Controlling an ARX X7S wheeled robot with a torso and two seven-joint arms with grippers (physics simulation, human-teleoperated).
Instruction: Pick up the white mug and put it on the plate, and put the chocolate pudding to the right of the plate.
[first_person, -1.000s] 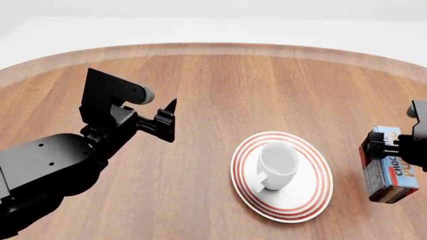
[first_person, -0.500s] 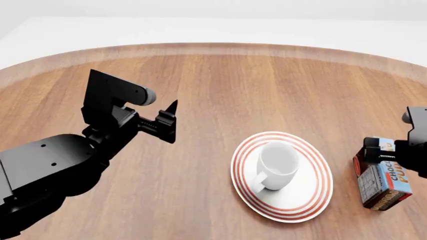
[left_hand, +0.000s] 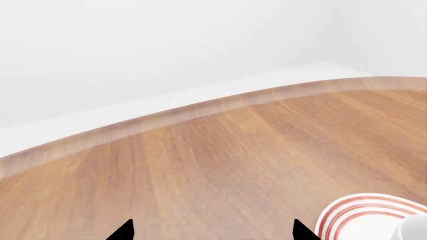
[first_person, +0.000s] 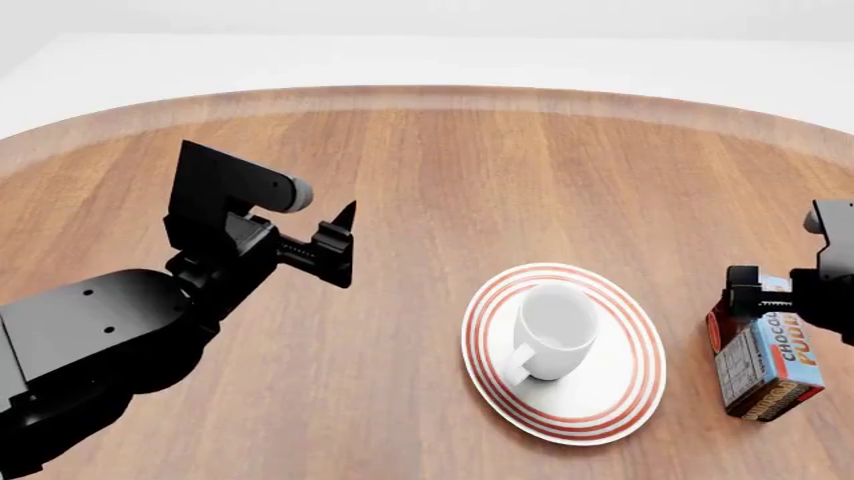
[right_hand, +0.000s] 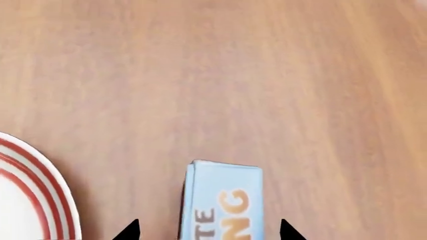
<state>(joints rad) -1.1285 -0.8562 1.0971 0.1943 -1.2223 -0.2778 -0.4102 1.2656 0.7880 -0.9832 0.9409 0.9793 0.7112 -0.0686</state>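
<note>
One round wooden table (first_person: 441, 170), pale-rimmed, its far curved edge running across the head view, with broad bare wood on the far side and on the left. One left arm (first_person: 120, 330), black and bulky, reaches in from the lower left well apart from the crockery; its left gripper (first_person: 340, 245) hangs above bare wood, and in the left wrist view the two dark fingertips (left_hand: 123, 231) stand wide apart with nothing between them. One plate (first_person: 627, 390), round, white, ringed in red-orange, lies right of centre on the near half of the table. One white mug (first_person: 554, 325) stands upright on the plate, handle turned toward the near left. One chocolate pudding (first_person: 761, 365), a narrow box with a light blue lettered face and dark sides, sits on the wood just beside the plate's right rim, a strip of wood showing between them. One right gripper (first_person: 787, 300) hovers directly over the box at the view's right edge; in the right wrist view its fingertips (right_hand: 128, 231) stand either side of the box, spread clear of both sides, gripping nothing. Open wood lies beyond the box.
</note>
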